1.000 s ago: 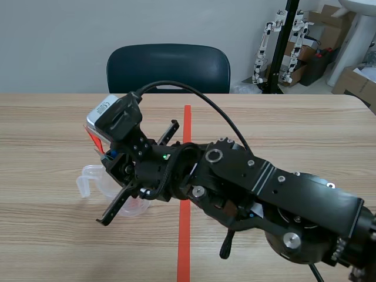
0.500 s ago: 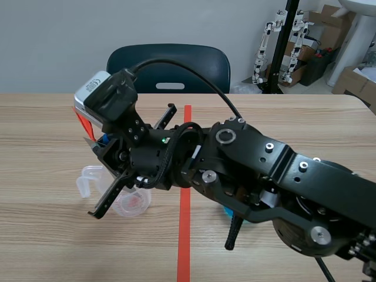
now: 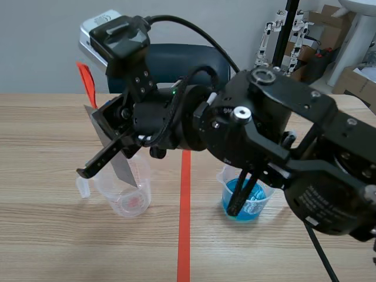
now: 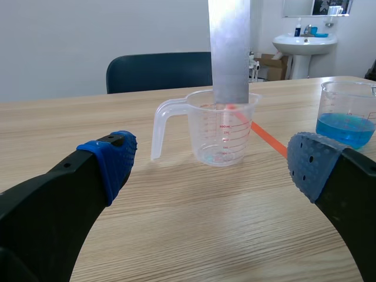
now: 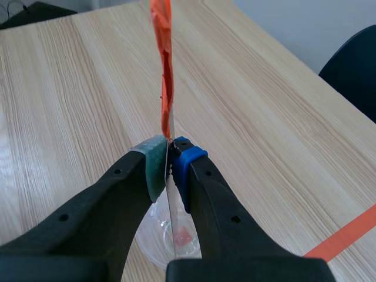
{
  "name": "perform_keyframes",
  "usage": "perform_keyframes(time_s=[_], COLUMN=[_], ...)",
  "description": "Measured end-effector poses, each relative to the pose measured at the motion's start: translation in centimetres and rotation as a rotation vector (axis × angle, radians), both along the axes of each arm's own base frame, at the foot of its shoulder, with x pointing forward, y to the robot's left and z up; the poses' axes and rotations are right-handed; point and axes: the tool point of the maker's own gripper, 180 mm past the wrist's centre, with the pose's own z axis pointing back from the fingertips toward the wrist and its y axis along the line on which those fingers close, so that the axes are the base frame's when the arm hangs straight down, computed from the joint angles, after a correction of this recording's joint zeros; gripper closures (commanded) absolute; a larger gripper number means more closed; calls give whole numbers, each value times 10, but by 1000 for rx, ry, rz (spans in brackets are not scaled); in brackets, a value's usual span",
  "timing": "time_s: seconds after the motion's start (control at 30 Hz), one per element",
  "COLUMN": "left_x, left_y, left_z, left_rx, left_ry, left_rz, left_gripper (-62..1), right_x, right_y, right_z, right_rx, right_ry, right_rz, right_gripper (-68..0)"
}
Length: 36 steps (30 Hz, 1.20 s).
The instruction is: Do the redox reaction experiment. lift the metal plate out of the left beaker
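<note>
My right gripper (image 3: pixel 108 126) reaches across the red line from the right and is shut on the metal plate (image 3: pixel 125 170), a thin grey strip with an orange tag (image 3: pixel 87 82) at its top. The plate hangs tilted, its lower end still inside the mouth of the clear left beaker (image 3: pixel 126 197), which has a red residue at its bottom. In the right wrist view the pads (image 5: pixel 154 164) pinch the plate's edge (image 5: pixel 171 205) just under the tag (image 5: pixel 163 64). My left gripper (image 4: pixel 212 158) stands open, low over the table, facing the beaker (image 4: pixel 220 129) and plate (image 4: pixel 229 47).
A second beaker (image 3: pixel 247 197) holding blue liquid stands right of the red tape line (image 3: pixel 185 223); it also shows in the left wrist view as the blue beaker (image 4: pixel 346 114). A dark chair (image 3: pixel 170 64) stands behind the table's far edge.
My right arm has risen and carried the plate upward, so most of the plate now stands above the left beaker's rim. The beaker stayed where it was.
</note>
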Motion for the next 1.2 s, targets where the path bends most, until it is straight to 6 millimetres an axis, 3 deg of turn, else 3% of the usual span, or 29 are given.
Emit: perform_keyframes(time_s=[0.23, 0.5, 0.83, 1.2], left_x=[0, 0, 0, 0], left_y=[0, 0, 0, 0], left_z=[0, 0, 0, 0], left_rx=[0, 0, 0, 0], left_ry=[0, 0, 0, 0], left_rz=[0, 0, 0, 0], left_gripper=[-540, -540, -540, -540], right_x=[9, -4, -2, 2], right_y=[-11, -10, -3, -1], right_z=[35, 34, 66, 83], right_rx=[90, 39, 85, 73], right_ry=[3, 0, 6, -37], right_rz=[-1, 102, 181, 213], right_gripper=[-6, -6, -6, -6])
